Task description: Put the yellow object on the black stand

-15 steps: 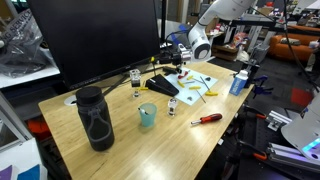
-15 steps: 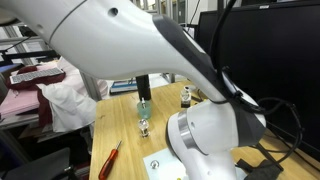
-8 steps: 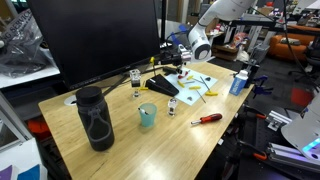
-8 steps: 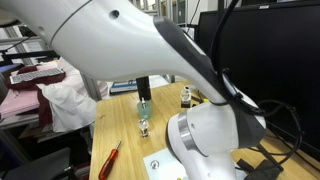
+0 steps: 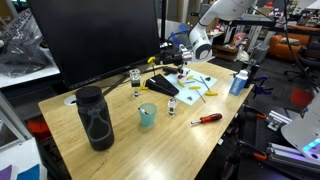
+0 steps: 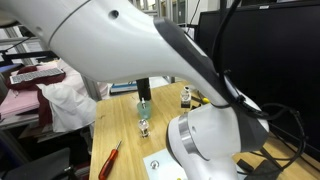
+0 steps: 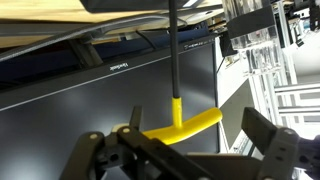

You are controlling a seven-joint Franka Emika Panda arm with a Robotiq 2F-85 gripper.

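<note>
Wrist view shows the gripper [image 7: 178, 140] with its dark fingers [image 7: 90, 155] spread to the left and right edges. The yellow object [image 7: 190, 124] lies slantwise between the jaws, its left end close to the left finger and its right end short of the right one. The jaws are open and do not pinch it. A thin black rod [image 7: 172, 50] runs straight up from the yellow piece, and behind both is the dark screen of a monitor [image 7: 90, 100].

In an exterior view the gripper [image 5: 178, 60] hangs above the far right part of the worktop [image 5: 120, 145], just right of the monitor [image 5: 95, 40]; the yellow piece is small but can be made out there. Below and nearer lies the low black stand [image 5: 160, 87], with blue papers [image 5: 195, 85] to its right. Nearer are a teal cup [image 5: 147, 116], a dark cylinder [image 5: 95, 118] at the near left, and a red-handled screwdriver [image 5: 207, 119] to the right.

In an exterior view the white arm [image 6: 150, 40] fills most of the picture, with the screwdriver [image 6: 108, 158] on the worktop [image 6: 125, 125] beyond it.
</note>
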